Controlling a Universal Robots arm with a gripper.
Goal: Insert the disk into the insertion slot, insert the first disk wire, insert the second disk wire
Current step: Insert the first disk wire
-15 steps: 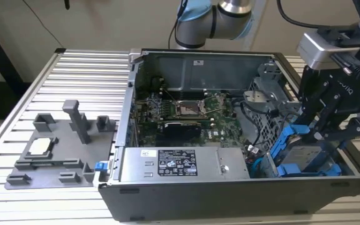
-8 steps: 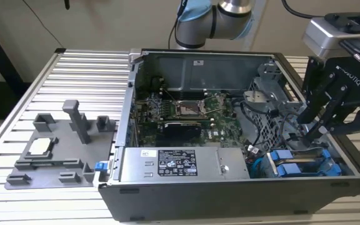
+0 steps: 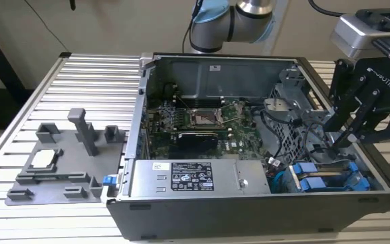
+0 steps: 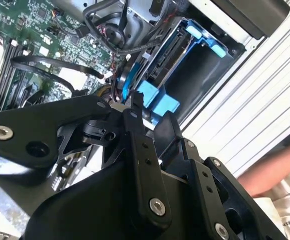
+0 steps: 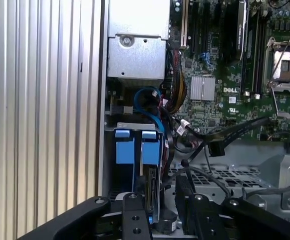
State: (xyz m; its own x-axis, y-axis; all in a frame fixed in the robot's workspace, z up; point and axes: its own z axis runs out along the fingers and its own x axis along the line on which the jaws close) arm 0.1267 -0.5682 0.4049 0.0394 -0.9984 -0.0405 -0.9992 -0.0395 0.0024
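Observation:
The disk (image 3: 330,174), in its blue carrier, lies in the insertion slot (image 3: 375,187) at the case's front corner on the exterior view's right. Its blue tabs (image 5: 135,145) face out of the bay in both wrist views (image 4: 157,97). My gripper (image 3: 344,145) hovers above the case near the disk bay. A blue wire (image 5: 147,97) loops from the board toward the bay (image 4: 124,82). A black wire with a loose connector (image 5: 215,148) hangs beside the gripper, apart from it.
The grey power-supply box (image 3: 195,178) fills the case's front. Behind it is the motherboard (image 3: 202,119), and a perforated cage (image 5: 224,175) stands beside the bay. A grey fixture (image 3: 59,162) sits on the slatted table (image 3: 79,81). A person's arm (image 4: 267,170) is beyond the case.

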